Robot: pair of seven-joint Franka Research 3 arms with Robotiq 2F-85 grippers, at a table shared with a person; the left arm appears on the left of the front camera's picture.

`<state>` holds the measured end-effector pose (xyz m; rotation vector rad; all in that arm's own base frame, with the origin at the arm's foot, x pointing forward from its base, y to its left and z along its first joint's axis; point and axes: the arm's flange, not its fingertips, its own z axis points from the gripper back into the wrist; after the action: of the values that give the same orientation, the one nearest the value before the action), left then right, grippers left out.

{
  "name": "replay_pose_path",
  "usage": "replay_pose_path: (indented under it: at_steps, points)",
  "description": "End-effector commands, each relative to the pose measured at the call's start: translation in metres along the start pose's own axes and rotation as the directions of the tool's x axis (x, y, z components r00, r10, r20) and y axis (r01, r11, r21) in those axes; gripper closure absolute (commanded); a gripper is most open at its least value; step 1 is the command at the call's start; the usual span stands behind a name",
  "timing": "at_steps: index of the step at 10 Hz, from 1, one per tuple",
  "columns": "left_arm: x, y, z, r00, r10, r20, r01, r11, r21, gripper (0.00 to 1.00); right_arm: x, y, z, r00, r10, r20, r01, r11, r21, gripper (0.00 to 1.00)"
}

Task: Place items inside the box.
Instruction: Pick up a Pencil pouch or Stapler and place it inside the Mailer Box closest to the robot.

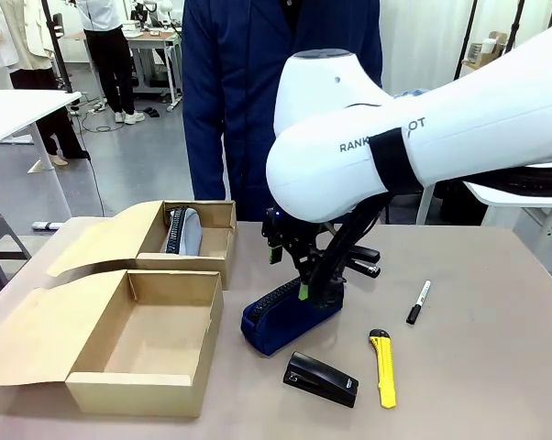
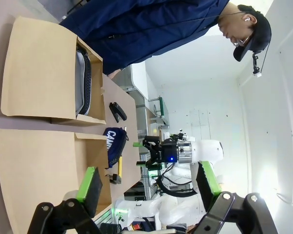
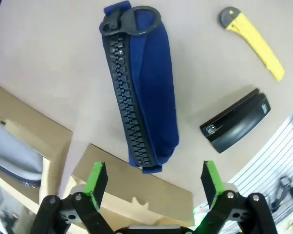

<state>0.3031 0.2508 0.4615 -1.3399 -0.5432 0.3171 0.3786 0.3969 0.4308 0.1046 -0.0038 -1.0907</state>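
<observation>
Pouch, look: the navy fabric pencil pouch (image 3: 154, 92) is a long, soft tube. A chunky black zip runs its whole length, with a dark ring pull at one end.
Pouch, place: it lies on the grey-brown table (image 1: 478, 275) with the zip upward, outside both boxes and just right of the near box.
Right gripper (image 3: 154, 180): it is well above one end of the pouch, with its green-padded fingers wide apart. It is clamped on nothing, and it does not touch the fabric.
Left gripper (image 2: 149, 181): its fingers stand apart and hold nothing. It sits off on the boxes' side of the table.
Boxes: two, both open brown cardboard with lids folded back to the left. The near box (image 1: 138, 392) is in front, and the far box (image 1: 180, 268) stands just behind it.
Second pouch: one grey pouch with a black zip (image 1: 184, 231) lies inside the far box.
Staplers: two, both black. The near stapler (image 1: 320, 379) lies in front of the navy pouch, and the far stapler (image 1: 364, 260) lies just behind the right gripper.
Knife: one yellow utility knife (image 1: 382, 368) lies just right of the near stapler.
Marker: one black-and-white marker pen (image 1: 418, 302) lies farther right, apart from the knife.
Person: one, in a dark blue coat (image 1: 230, 110), stands at the table's far edge.
</observation>
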Motion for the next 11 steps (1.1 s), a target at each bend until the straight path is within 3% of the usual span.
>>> replay_pose_path:
  at_steps: [1,4,8,10,11]
  points:
    - [-0.002,-0.002,0.001,1.0,-0.019,-0.004,0.019,1.0,-0.012,0.0,-0.006,0.013,-0.003,0.996,-0.079,0.048,0.08,0.997,-0.006,0.0]
    - [-0.002,-0.002,0.001,1.0,-0.019,-0.004,0.019,1.0,-0.012,0.0,-0.003,0.018,-0.008,0.994,-0.073,0.085,0.07,0.997,0.036,0.0]
    - [-0.002,-0.002,0.001,1.0,-0.019,-0.004,0.019,1.0,-0.012,0.0,0.008,0.041,-0.071,0.993,-0.031,0.117,0.043,0.994,-0.1,0.0]
    - [-0.002,-0.002,0.001,1.0,-0.019,-0.004,0.019,1.0,-0.012,0.0,0.005,0.04,-0.082,0.989,-0.013,0.146,0.032,0.992,-0.125,0.0]
    - [-0.002,-0.002,0.001,1.0,-0.019,-0.004,0.019,1.0,-0.012,0.0,0.003,0.038,-0.084,0.989,0.022,0.149,-0.003,0.992,-0.124,0.59]
